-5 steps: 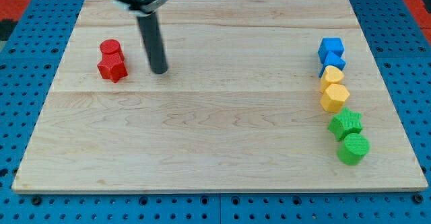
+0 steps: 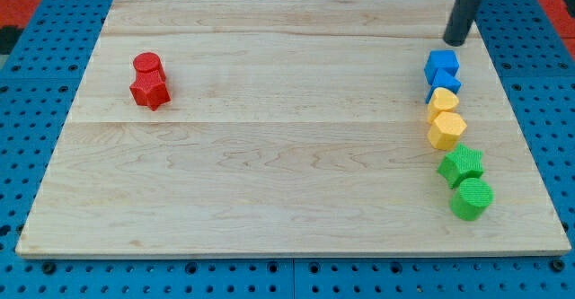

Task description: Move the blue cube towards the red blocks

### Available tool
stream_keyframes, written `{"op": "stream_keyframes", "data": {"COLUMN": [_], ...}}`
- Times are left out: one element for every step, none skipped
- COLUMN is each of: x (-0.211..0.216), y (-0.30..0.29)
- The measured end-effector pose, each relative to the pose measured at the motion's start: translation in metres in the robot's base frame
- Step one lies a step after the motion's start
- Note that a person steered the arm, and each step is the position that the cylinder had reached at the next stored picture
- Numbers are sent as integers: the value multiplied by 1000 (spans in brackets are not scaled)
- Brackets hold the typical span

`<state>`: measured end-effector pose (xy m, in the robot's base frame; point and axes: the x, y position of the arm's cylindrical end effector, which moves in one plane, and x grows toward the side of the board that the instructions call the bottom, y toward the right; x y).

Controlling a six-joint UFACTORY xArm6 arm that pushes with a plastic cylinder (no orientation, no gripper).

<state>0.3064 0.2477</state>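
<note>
You have no pincer on this arm to read as apart or together, only a straight dark rod, and its upper part is cut off by the view's top edge. My tip [image 2: 455, 42] rests on the pale wooden board [image 2: 269, 155] near the view's top right corner.

Just below my tip, a little toward the view's left, sits the blue cube [image 2: 442, 65], close but apart from it. Pressed under the cube is a second blue block [image 2: 446, 84], largely visible, so you can make out its triangular shape.

Further down from my tip the column continues: a yellow block with a rounded top [image 2: 443, 99], a yellow hexagonal block [image 2: 446, 130], a green star-like block [image 2: 462, 165] and a green cylinder [image 2: 472, 197].

Far to the view's left of my tip, well apart, a red cylinder [image 2: 147, 64] touches a red star-like block [image 2: 150, 91] below it.
</note>
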Motion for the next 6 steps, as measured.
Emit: {"op": "stream_keyframes", "data": {"x": [67,111,134,133,138,117], "y": [-54,-129,-167,-166,-115,-95]}}
